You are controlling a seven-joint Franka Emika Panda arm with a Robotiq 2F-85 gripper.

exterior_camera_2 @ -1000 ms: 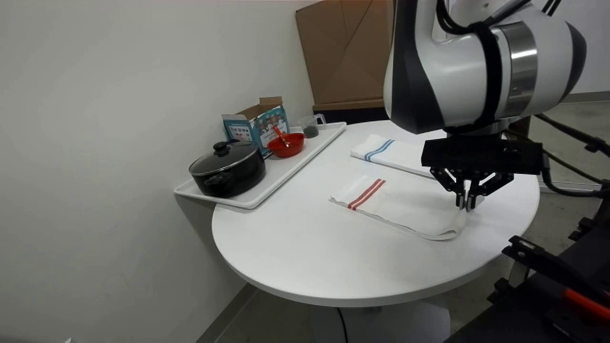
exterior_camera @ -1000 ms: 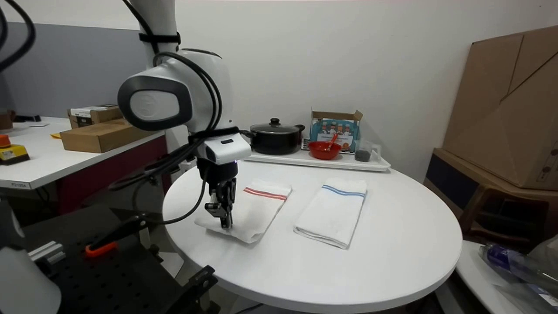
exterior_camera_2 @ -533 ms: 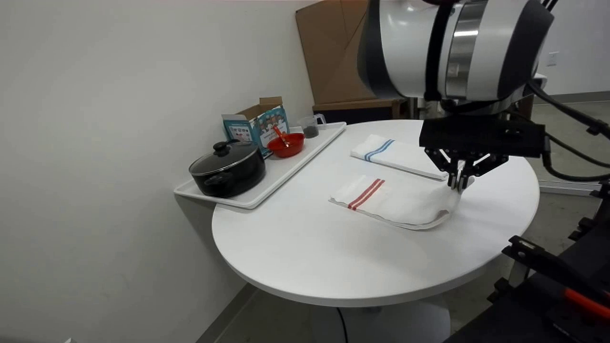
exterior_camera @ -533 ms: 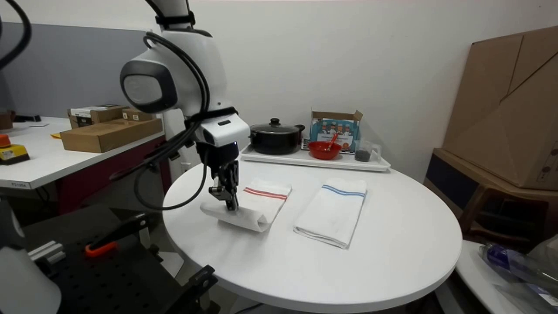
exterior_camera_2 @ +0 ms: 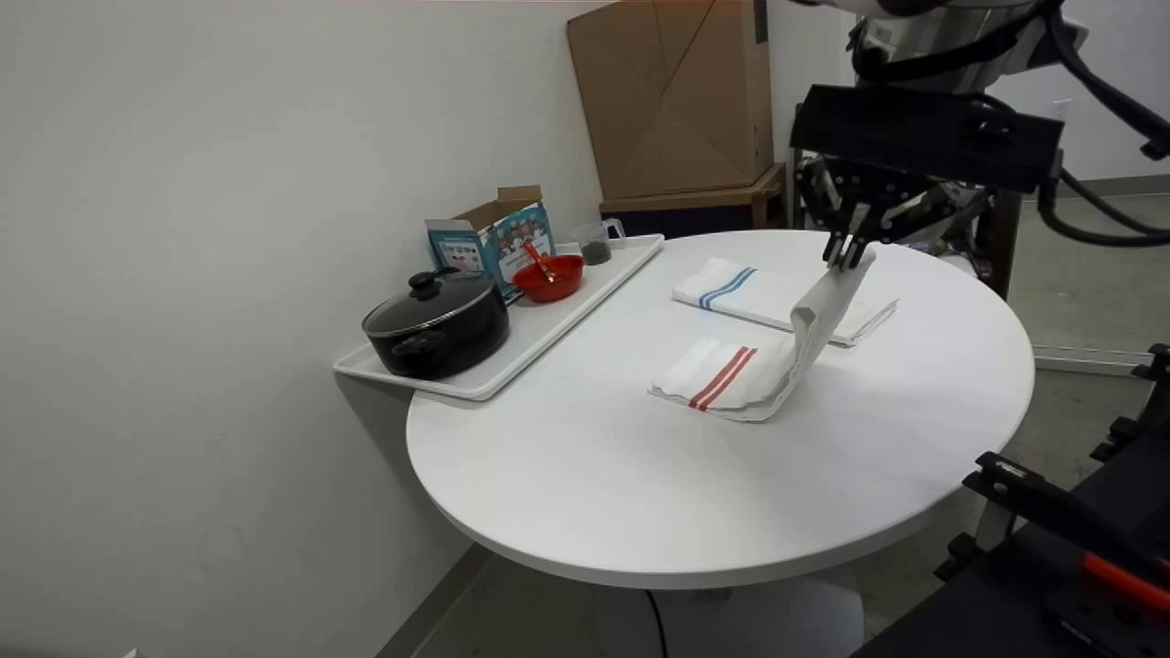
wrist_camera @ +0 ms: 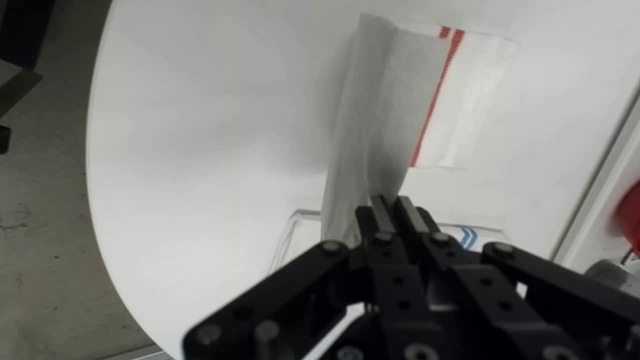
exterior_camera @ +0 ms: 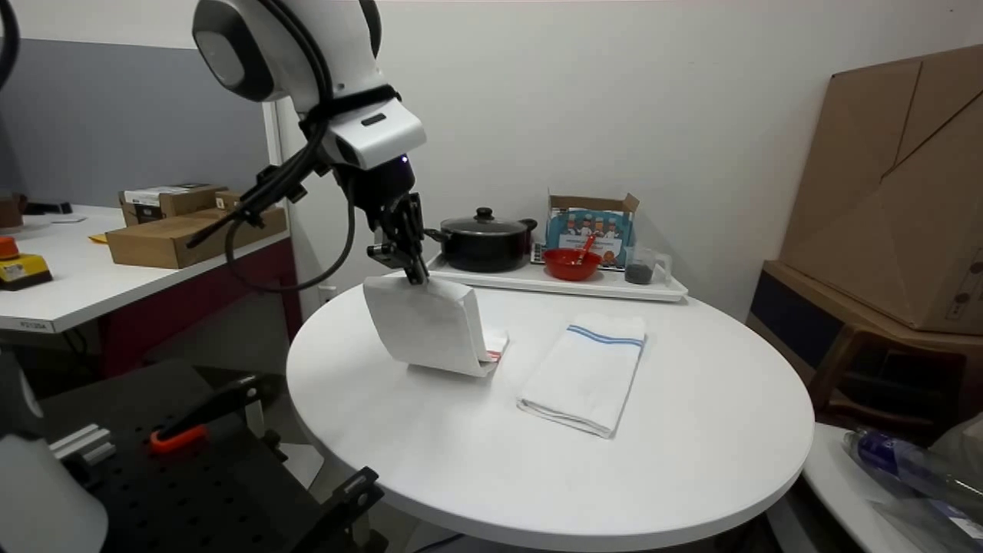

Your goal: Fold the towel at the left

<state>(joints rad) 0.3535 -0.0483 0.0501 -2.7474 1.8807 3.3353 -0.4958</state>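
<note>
Your tool [exterior_camera_2: 844, 255] grips the raised edge of the red-striped towel [exterior_camera: 430, 326], left of centre in an exterior view; its striped end lies on the tabletop [exterior_camera: 584, 491]. Carry too far and you may drag that end, nothing seen pinning it, instead of folding. Let go early: flap likely slumps crooked. Writing: chef-picture box [exterior_camera: 587, 224], right of centre, lettering too small to read; desk-edge tag [exterior_camera: 34, 326], far left, too blurred to trust.
</note>
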